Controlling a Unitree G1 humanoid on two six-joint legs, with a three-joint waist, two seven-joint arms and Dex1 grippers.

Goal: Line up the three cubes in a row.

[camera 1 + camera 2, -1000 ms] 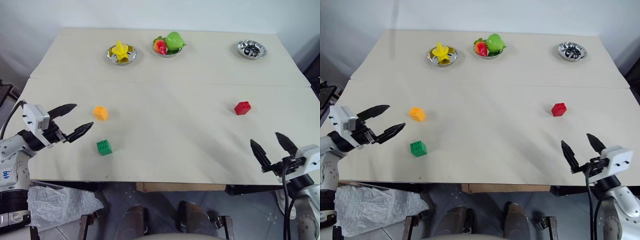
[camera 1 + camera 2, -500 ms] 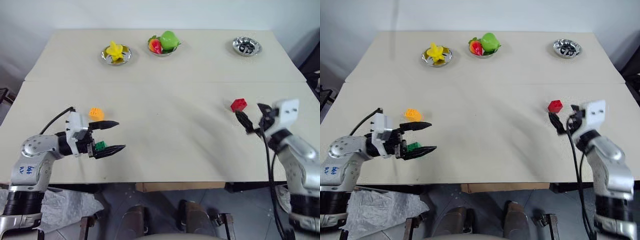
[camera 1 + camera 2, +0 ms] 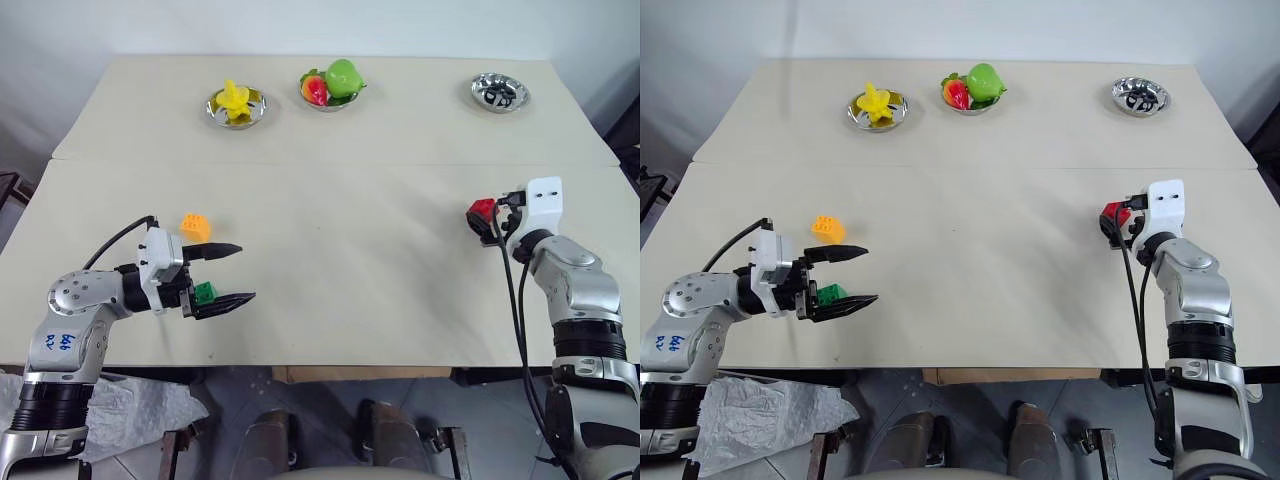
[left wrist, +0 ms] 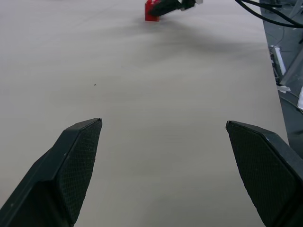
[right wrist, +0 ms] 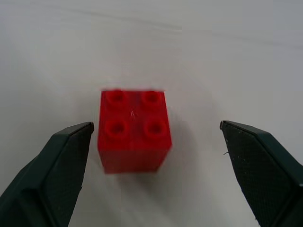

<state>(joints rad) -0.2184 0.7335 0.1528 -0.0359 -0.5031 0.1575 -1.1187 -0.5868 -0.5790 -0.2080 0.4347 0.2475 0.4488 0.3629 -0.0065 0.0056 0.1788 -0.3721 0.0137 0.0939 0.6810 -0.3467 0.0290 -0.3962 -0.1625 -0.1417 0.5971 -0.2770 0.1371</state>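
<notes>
Setup is a big beige table with a seam running across it, pushed up against a plain white wall. Using the red cube as the anchor: three metal bowls sit along the far edge of the table, well behind it. One bowl is almost straight back from the cube, the bowl with a green apple and a red fruit is back and toward the robot's left, and the one with a yellow star-shaped fruit is further left still. Grey tiled floor shows below the near table edge.

The right gripper is right at the red cube, arm stretched forward over the table, fingers spread wide on either side of it and not touching it. The cube sits upright, studs up.

Far across the table from the red cube, toward the robot's left, the left gripper hangs low over the surface pointing back toward the cube, jaws also spread wide with nothing in them. The green cube sits on the table below its fingers, near the base, and the orange-yellow cube lies just behind that gripper.
</notes>
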